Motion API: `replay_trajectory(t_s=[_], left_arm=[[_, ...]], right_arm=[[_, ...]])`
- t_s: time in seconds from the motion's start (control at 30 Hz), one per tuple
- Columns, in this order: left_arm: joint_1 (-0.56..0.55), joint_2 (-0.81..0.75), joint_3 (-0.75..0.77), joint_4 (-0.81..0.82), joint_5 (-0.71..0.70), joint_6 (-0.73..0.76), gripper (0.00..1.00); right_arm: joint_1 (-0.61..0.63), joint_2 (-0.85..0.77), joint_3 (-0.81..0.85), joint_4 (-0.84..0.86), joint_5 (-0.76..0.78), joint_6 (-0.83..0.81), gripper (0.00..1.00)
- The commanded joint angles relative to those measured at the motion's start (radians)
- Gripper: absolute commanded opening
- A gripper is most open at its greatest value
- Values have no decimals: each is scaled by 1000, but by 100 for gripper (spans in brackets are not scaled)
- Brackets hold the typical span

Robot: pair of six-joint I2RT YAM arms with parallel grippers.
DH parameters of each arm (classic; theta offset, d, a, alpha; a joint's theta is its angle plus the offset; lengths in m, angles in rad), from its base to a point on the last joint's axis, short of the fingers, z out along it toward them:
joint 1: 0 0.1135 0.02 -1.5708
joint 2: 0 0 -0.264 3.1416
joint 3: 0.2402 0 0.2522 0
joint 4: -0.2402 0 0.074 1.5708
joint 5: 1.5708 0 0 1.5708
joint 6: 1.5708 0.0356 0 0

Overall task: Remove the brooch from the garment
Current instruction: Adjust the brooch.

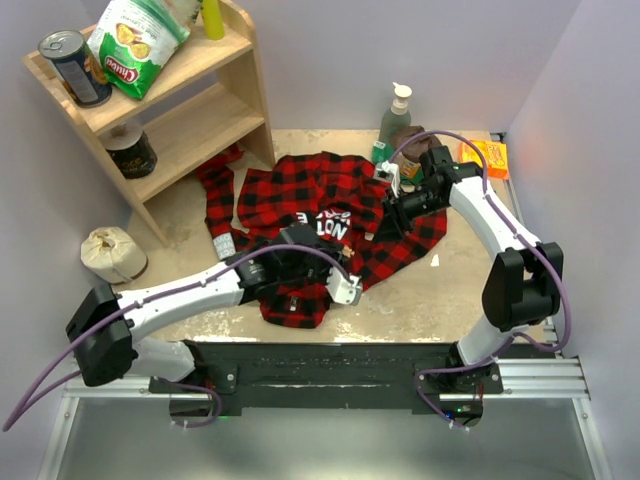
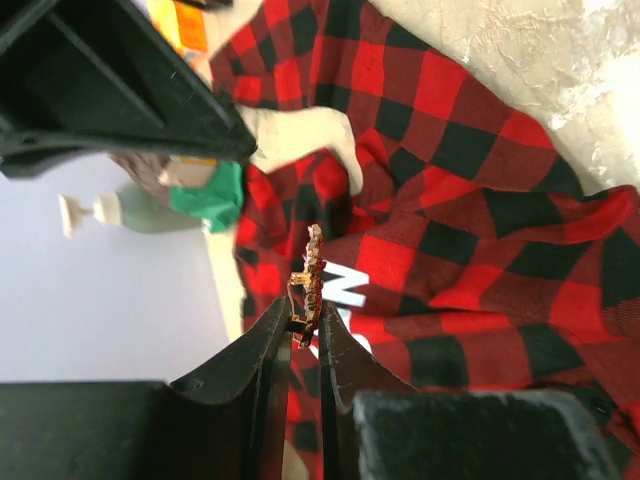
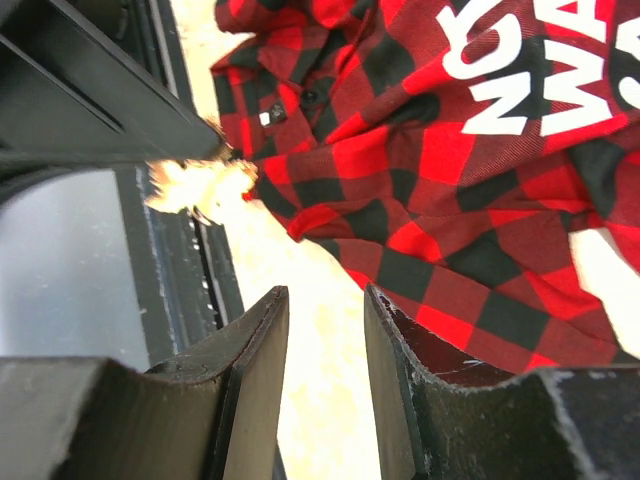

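The garment [image 1: 320,190] is a red-and-black plaid shirt spread over the middle of the table, its white block letters facing up. My left gripper [image 1: 343,288] hovers over the shirt's near part. In the left wrist view its jaws [image 2: 305,322] are shut on the brooch [image 2: 310,275], a small gold-tan ornament standing up from the fingertips, with the shirt [image 2: 480,200] behind it. Whether the brooch still touches the cloth cannot be told. My right gripper [image 1: 388,222] sits at the shirt's right side, open [image 3: 325,298] and holding nothing, above bare table next to the plaid [image 3: 430,170].
A wooden shelf [image 1: 215,110] at the back left holds a can [image 1: 75,65] and a chip bag [image 1: 135,40]. A soap bottle [image 1: 396,115] and an orange packet [image 1: 487,157] stand at the back right. A brown cloth lump [image 1: 112,252] lies at the back right.
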Motion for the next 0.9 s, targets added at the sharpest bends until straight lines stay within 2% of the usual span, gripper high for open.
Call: replay_trajectory(t_s=[0.0, 0.13, 0.23, 0.33, 0.5, 0.6, 0.7, 0.77, 0.8, 0.87], left_arm=[[-8, 24, 155, -250, -50, -239, 0], [-8, 73, 305, -443, -54, -387, 0], [-8, 95, 359, -515, -32, -458, 0], [-6, 109, 373, -539, -15, -504, 0], [-5, 63, 312, -529, 51, -514, 0], [0, 28, 293, -542, 38, -497, 0], [20, 9, 307, -557, 60, -498, 0], [34, 18, 313, -566, 79, -506, 0], [35, 23, 315, -572, 90, -512, 0], [37, 35, 310, -572, 94, -518, 0]], right_arm=[[3, -31, 0, 4, 28, -27, 40], [3, -39, -6, -2, 27, -51, 40], [4, -57, -14, -2, 30, -62, 41], [4, -101, -31, 32, 65, -33, 43], [4, -224, -129, 213, 143, 57, 46], [4, -316, -183, 297, 189, 117, 54], [4, -414, -244, 377, 216, 146, 68], [4, -483, -276, 446, 257, 168, 91], [3, -503, -299, 466, 266, 183, 99], [3, -531, -321, 522, 291, 221, 99]])
